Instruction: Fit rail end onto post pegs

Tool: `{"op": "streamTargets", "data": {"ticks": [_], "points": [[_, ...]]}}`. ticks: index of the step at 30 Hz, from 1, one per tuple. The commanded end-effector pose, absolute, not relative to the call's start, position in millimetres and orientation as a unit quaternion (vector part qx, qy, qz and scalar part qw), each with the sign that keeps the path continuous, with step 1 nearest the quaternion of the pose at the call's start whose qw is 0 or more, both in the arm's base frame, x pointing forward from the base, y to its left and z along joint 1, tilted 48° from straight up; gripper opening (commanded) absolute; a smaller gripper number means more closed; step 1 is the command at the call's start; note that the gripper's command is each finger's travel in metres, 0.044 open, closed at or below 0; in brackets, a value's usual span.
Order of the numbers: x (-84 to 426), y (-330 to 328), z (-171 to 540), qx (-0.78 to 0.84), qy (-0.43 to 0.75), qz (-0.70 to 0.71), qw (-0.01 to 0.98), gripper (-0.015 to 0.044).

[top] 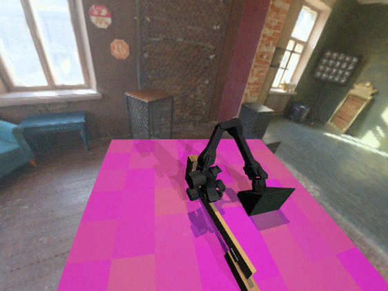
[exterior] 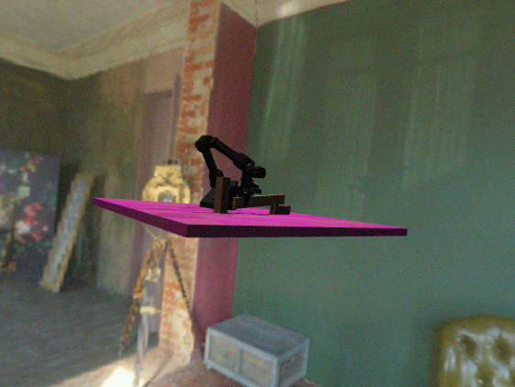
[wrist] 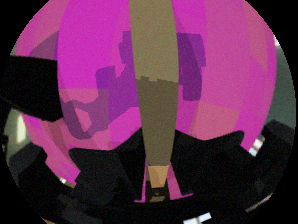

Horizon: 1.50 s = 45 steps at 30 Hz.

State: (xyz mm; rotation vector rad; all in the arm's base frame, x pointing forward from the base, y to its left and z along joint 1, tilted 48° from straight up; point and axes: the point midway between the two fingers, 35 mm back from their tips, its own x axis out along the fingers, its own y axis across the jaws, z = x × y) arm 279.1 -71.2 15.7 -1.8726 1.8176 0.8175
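Pink table point(top: 131, 221): post point(exterior: 222, 194), footboard block point(exterior: 279, 209), apparently arm base point(top: 264, 200).

The pegs and the rail point(top: 226, 231) end's holes are hidden behind the hand point(top: 204, 187) in the top view. The post point(top: 192, 165) is half covered by the arm. The rail's far end and the footboard block point(top: 241, 263) are cut off by the lower edge. In the exterior view, details are too small to be told.
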Motion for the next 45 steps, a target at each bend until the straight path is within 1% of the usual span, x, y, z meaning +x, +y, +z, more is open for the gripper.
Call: {"op": "streamTargets", "data": {"ticks": [1, 45], "points": [[282.8, -65.5, 18.6, -0.672, 0.646, 0.295, 0.21, 0.0], [282.9, -49.0, 33.2, -0.672, 0.646, 0.295, 0.21, 0.0]]}}
